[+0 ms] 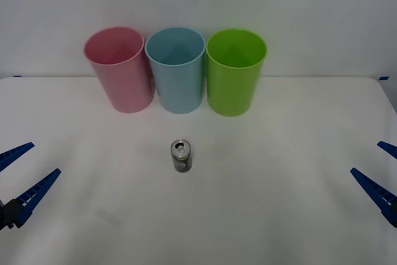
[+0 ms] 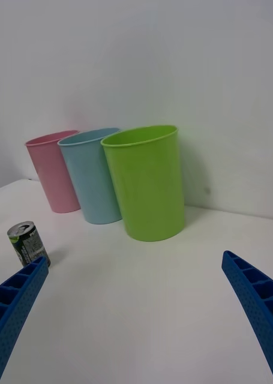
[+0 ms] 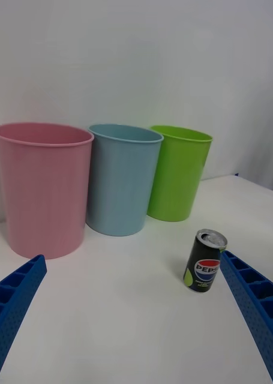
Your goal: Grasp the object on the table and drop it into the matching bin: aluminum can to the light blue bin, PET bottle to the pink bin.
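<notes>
Upright, the Pepsi can [image 1: 181, 156] is standing mid-table [image 1: 279, 215] before the light blue bin [image 1: 177, 69], slightly nearer the left gripper [image 1: 18, 175] than the right gripper [image 1: 379, 175], both gaping wide, holding nothing.

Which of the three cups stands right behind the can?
The light blue bin, the middle one of the row. The aluminum can stands upright in front of it; the pink bin and green cup flank it.

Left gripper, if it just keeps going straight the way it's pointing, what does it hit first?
Probably the aluminum can. It stands just inside one finger of the open left gripper, so it might only clip it. Beyond stand the pink bin and light blue bin; depth is uncertain.
</notes>
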Controlling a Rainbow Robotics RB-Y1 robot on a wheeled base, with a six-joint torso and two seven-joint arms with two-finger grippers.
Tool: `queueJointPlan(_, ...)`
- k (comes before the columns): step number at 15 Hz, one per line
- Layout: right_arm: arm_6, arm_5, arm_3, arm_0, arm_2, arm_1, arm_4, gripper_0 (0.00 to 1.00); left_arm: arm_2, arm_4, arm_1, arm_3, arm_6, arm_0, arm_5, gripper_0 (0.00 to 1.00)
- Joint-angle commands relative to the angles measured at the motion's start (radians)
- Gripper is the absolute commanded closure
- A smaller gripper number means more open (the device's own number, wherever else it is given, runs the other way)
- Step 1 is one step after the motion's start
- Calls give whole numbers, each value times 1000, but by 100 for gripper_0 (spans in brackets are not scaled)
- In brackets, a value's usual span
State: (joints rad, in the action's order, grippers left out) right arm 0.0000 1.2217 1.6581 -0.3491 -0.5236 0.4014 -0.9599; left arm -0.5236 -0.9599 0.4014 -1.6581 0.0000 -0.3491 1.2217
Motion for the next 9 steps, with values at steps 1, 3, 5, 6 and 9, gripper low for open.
queueJointPlan(1, 0, 0, 0, 0, 0, 0, 0, 0, 0, 0, 0, 0, 0, 0, 0, 0)
queueJointPlan(3, -3, -5, -26, -13, -4, -9, -25, 0, 0, 0, 0, 0, 0, 0, 0, 0)
queueJointPlan(5, 3, -15, -26, -18, -1, -6, -25, 0, 0, 0, 0, 0, 0, 0, 0, 0)
queueJointPlan(6, 3, -18, -26, -18, 7, -4, -26, 0, 0, 0, 0, 0, 0, 0, 0, 0)
queueJointPlan(9, 14, -31, -26, -18, 57, -1, -26, 0, 0, 0, 0, 0, 0, 0, 0, 0)
